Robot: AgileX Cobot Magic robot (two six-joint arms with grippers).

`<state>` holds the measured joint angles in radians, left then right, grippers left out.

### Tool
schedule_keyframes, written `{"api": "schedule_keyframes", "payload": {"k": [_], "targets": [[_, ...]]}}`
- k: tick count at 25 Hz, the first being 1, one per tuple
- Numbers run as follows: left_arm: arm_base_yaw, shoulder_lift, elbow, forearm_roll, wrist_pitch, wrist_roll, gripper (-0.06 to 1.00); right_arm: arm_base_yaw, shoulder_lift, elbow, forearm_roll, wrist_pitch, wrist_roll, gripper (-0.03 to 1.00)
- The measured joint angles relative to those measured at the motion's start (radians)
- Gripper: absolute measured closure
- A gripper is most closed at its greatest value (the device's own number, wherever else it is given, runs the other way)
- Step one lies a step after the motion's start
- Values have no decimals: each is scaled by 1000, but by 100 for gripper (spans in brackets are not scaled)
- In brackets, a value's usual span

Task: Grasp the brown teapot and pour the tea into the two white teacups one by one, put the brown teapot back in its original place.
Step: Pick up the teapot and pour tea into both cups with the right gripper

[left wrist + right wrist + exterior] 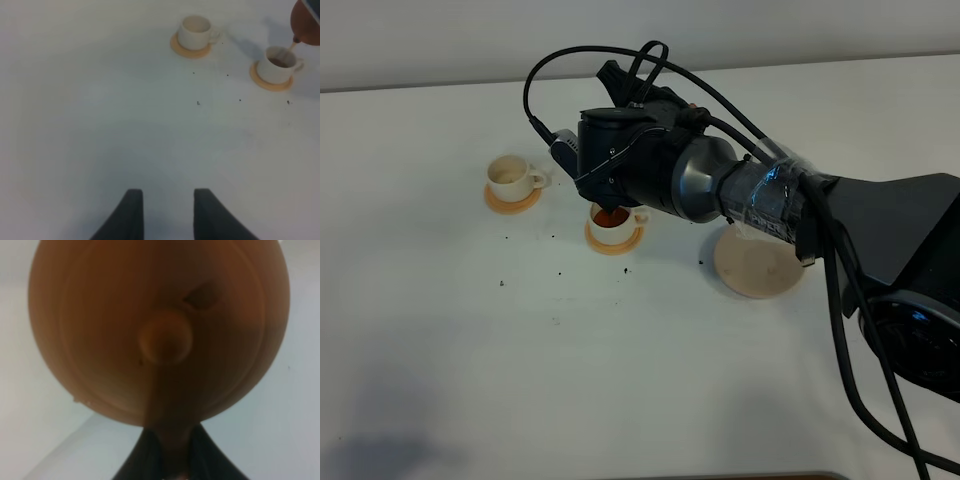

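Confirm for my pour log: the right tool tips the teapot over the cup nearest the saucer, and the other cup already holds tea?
No: the other cup is empty, as the left wrist view shows. The right tool does tip the teapot over the cup nearest the saucer.

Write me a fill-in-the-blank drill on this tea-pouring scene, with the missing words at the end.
1. Tea runs from the brown teapot into one teacup; the other teacup looks ___.
2. Each teacup stands on its own small orange ___.
3. The beige saucer has ___ standing on it.
4. The left gripper hovers over the table with its jaws ___.
Missing words: empty; coaster; nothing; open.
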<state>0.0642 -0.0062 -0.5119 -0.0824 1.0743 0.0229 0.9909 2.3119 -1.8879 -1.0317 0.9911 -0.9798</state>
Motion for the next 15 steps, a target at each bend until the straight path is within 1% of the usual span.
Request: {"api": "schedule_keyframes", "payload": {"k": [15], "targets": [[0,0,0,0,0,1,69,2,0,0,-26,-18,-20,88]]}}
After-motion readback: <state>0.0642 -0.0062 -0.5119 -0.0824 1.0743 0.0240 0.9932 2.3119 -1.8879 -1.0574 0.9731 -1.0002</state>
